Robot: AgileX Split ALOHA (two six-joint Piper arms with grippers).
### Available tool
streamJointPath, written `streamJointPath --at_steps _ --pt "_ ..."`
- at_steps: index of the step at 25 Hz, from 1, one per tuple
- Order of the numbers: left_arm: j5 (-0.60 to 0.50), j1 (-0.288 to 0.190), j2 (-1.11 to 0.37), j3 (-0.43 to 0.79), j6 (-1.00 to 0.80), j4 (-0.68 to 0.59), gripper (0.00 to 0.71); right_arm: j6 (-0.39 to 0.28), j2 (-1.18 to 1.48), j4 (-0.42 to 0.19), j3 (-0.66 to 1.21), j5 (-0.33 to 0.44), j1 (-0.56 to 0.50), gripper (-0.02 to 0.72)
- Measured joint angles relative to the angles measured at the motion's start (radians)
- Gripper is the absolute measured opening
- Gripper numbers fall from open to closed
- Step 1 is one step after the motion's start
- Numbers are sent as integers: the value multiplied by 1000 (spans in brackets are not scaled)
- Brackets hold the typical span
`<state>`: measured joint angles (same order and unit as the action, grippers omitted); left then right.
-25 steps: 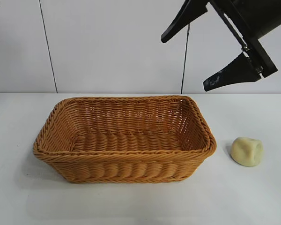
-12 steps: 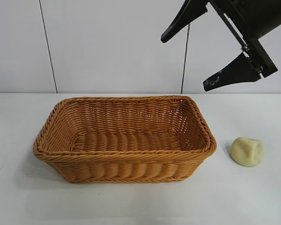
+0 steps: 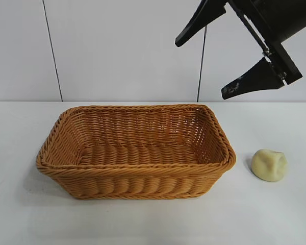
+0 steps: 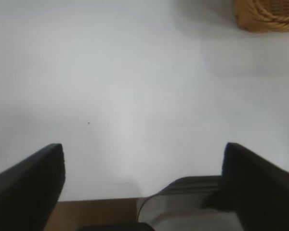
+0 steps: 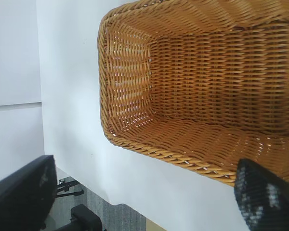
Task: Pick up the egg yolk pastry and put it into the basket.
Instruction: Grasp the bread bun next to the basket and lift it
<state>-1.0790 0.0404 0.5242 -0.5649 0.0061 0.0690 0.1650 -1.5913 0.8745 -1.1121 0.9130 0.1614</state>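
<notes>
Pastry waiting on the table, not yet picked up

The egg yolk pastry (image 3: pixel 269 165) sits just beside the basket (image 3: pixel 135 176); right gripper (image 3: pixel 214 61) hangs above, spread wide, empty; left gripper (image 4: pixel 144 173) likewise released. Squeezing could dent the soft lump.

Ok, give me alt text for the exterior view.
An empty wicker basket sits on a white table, with a pale yellow pastry lying apart from it on the right. The right gripper hangs above, fingers open.
</notes>
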Motion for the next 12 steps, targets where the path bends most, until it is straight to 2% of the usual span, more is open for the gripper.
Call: streamJointPath --at_steps 6,12 --pt "14 0 -239 61 0 1 654 0 0 0 0 0 0 694" --pt "15 0 -368 61 2 1 654 0 0 0 0 0 0 694"
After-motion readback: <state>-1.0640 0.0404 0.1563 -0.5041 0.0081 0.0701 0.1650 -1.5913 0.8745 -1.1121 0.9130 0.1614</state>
